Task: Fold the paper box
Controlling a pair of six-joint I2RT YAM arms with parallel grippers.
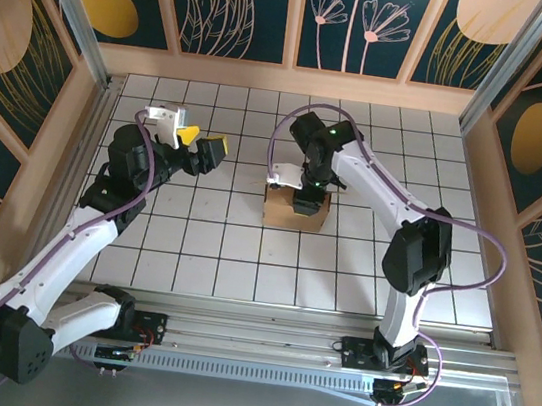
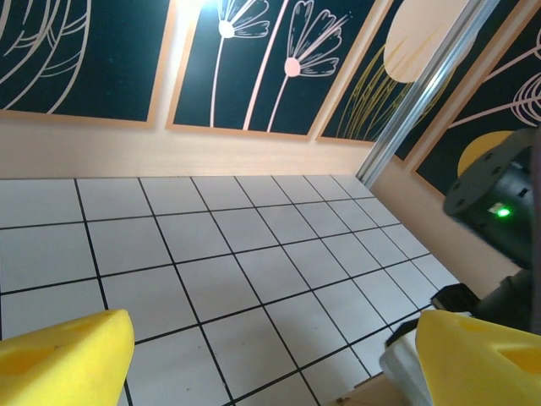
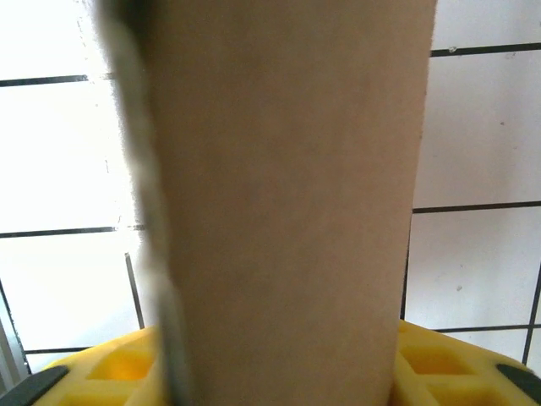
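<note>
The paper box point(image 1: 280, 213) is a small brown cardboard block standing on the white tiled table near the middle. My right gripper point(image 1: 308, 205) points straight down onto it from above. In the right wrist view the box's blurred brown wall point(image 3: 279, 169) stands between the yellow fingers point(image 3: 448, 368), which are moving apart, so the right gripper point(image 3: 279, 381) is opening. My left gripper point(image 1: 202, 143) hangs open above the tiles to the left of the box, holding nothing. Its yellow fingers point(image 2: 68, 355) stand wide apart around the left gripper's middle point(image 2: 270, 355), and a brown corner of the box point(image 2: 372, 397) shows low between them.
Wooden walls with dark floral panels point(image 1: 239, 2) fence the table at the back and both sides. A metal post point(image 2: 423, 93) stands in the far right corner. The right arm's black wrist with a green light point(image 2: 499, 199) is near the left gripper's right finger.
</note>
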